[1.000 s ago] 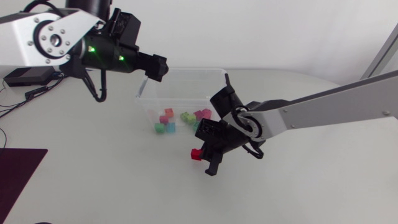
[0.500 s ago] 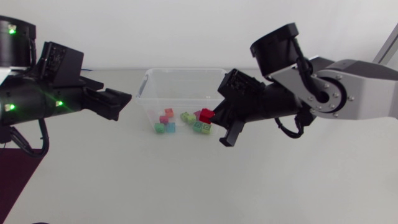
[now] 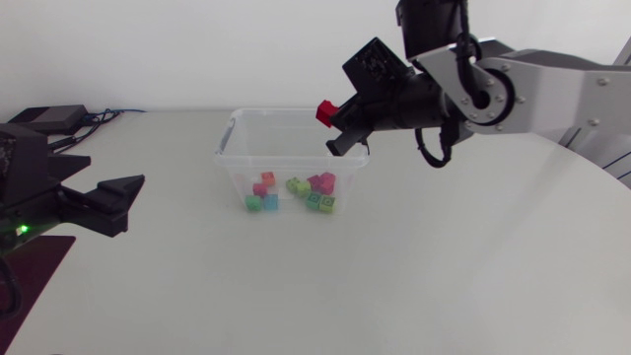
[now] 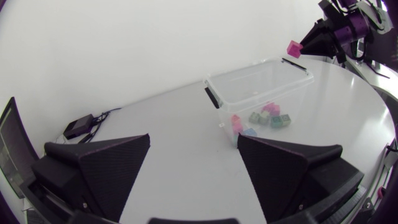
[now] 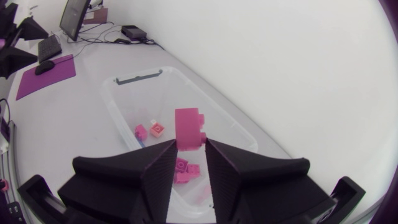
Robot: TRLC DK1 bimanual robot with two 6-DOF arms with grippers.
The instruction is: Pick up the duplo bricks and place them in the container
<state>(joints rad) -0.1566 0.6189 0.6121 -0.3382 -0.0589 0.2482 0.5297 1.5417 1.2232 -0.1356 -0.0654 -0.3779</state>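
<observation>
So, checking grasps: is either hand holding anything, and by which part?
The right hand pinches the red brick by one end, between both fingers, over the container. The left hand is open, empty.

I can read no word, number or sign anywhere in my views. The clear container (image 3: 237,163) carries no legible label, and any marks on the small bricks (image 3: 291,190) lying in it are too small to tell. The red brick (image 5: 189,127) pinched in my right gripper (image 5: 189,149) shows plain faces.
</observation>
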